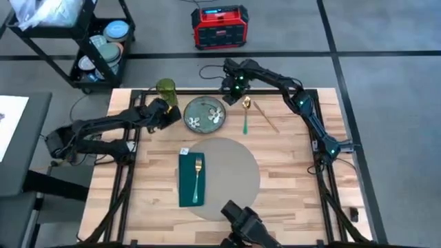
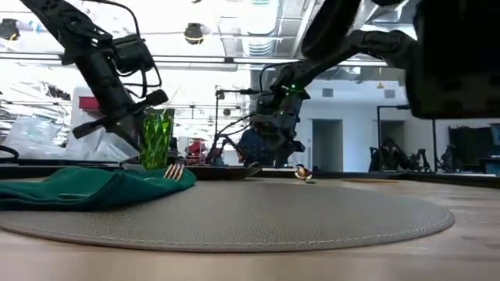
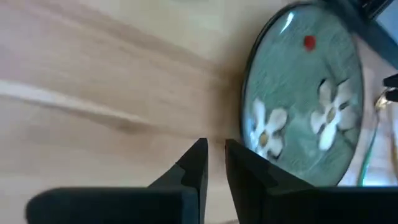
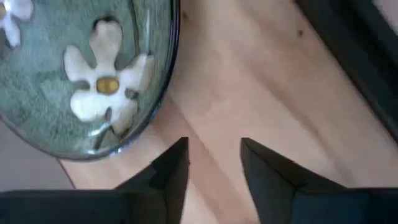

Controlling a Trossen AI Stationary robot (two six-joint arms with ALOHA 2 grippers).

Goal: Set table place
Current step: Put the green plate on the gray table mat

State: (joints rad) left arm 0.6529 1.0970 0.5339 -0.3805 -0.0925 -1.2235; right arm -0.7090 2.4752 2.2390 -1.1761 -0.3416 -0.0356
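Observation:
The round grey-beige placemat [image 1: 234, 165] lies mid-table on the wooden table [image 1: 296, 158]. On its left part lies a green napkin [image 1: 189, 180] with a gold fork [image 1: 198, 172] on top. Beyond it sits a green floral plate [image 1: 205, 114]. My left gripper [image 3: 214, 165] hovers just off the plate's left rim, its fingers a narrow gap apart over bare wood. My right gripper [image 4: 214, 162] stands open at the plate's far right rim [image 4: 168, 81], with nothing between its fingers.
A green glass [image 1: 166, 88] stands at the far left, close behind my left gripper. A green-handled spoon [image 1: 245, 117] and a wooden stick [image 1: 267, 118] lie right of the plate. A black cart [image 1: 96, 41] and a red box [image 1: 219, 26] stand on the floor beyond the table.

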